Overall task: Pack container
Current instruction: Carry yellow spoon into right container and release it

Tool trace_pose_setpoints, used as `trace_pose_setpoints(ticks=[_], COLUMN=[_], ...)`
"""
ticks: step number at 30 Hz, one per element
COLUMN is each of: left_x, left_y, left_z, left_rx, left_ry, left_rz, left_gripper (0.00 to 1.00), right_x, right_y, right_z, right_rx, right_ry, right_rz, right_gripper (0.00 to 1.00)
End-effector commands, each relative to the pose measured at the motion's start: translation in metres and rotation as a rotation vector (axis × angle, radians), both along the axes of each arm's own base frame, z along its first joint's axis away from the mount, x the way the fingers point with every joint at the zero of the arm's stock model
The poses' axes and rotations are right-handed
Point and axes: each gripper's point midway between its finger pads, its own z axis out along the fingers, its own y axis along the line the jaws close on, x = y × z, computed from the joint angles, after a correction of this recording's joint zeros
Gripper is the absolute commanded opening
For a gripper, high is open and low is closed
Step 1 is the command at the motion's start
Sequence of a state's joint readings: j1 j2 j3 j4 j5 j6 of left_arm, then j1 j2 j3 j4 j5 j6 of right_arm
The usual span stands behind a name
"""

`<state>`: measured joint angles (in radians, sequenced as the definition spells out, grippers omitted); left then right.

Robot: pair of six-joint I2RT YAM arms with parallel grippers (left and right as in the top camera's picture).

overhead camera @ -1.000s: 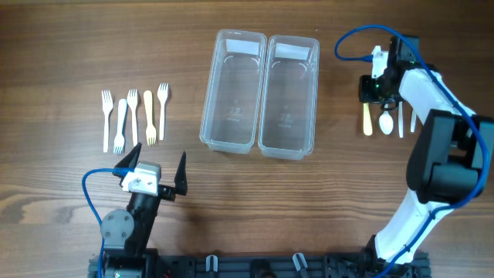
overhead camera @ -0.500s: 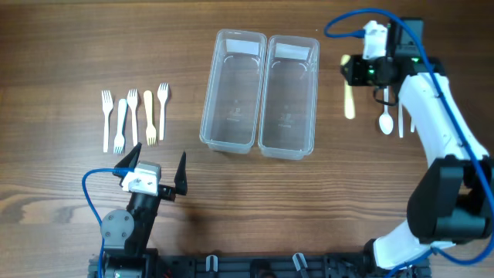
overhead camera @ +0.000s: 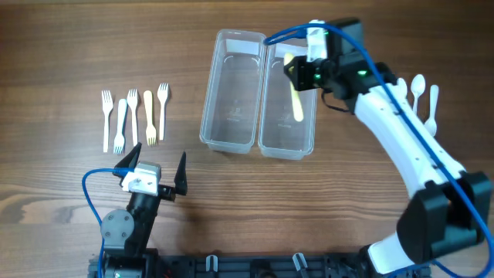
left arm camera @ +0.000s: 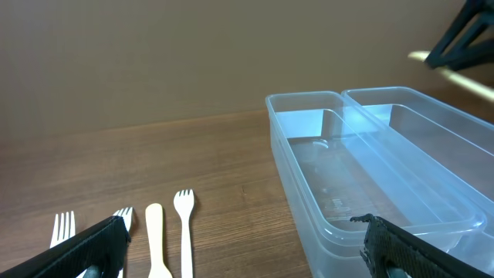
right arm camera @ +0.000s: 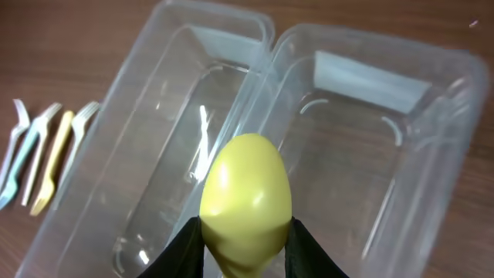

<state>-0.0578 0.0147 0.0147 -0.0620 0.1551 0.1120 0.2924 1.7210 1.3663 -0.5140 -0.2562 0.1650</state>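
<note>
Bench (overhead camera: 77,46): brown wood-grain top, carrying all items below; clock directions are read from its middle in the overhead view.
Fork-side tub (overhead camera: 231,100): clear plastic, at 12 o'clock, nothing in it; it touches its twin along one long wall.
Spoon-side tub (overhead camera: 278,108): clear plastic, just to the right of the first, floor bare; probably the spoons' compartment, since it lies on their side.
Yellow spoon (overhead camera: 296,96): the item in hand, carried above the spoon-side tub and lying roughly along its length; not yet resting on the floor, as far as I can judge.
Right hand (overhead camera: 301,76): pinching the yellow spoon by the neck below its bowl, as the wrist view shows, so the bowl stays clear of the fingers (right arm camera: 185,247).
White spoons (overhead camera: 417,85): at 2 o'clock, partly hidden by the arm; count uncertain; waiting to be packed.
Forks (overhead camera: 133,116): five in a row at 9 o'clock, untouched, well apart from the tubs.
Left hand (overhead camera: 158,164): at 7 o'clock, fingers spread and holding nothing; parked just below the forks, presumably its share of the work.
Progress: early; nothing lies in either tub.
</note>
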Motion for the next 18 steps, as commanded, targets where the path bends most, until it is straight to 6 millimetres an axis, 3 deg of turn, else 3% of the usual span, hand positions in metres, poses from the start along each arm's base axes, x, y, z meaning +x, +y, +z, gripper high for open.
trace_pose_setpoints(ticks=[1,6,9,10,16,18], left_x=[0.0,0.0,0.0,0.0,0.0,0.0], left_y=[0.001,0.001,0.001,0.001,0.001,0.001], left_z=[-0.002,-0.002,-0.002,-0.002,-0.002,-0.002], left_rx=[0.014,0.014,0.014,0.014,0.014,0.014], left_ry=[-0.003,-0.003,-0.003,-0.003,-0.003,-0.003], left_rz=[0.002,0.002,0.002,0.002,0.002,0.002], left_gripper=[1.0,1.0,1.0,1.0,1.0,0.99], right_x=[0.002,0.002,0.002,0.002,0.003,0.002], right_y=[0.001,0.001,0.001,0.001,0.002,-0.004], right_z=[-0.022,-0.022,-0.022,-0.022,-0.014,-0.002], right_rx=[-0.012,-0.011,-0.01,-0.01,-0.003,-0.023], right_ry=[0.045,0.047,0.046,0.044,0.019,-0.014], right_rz=[-0.049,-0.051,-0.051,-0.051,-0.037,-0.036], right_gripper=[0.1,0.11,0.4,0.44,0.48,0.48])
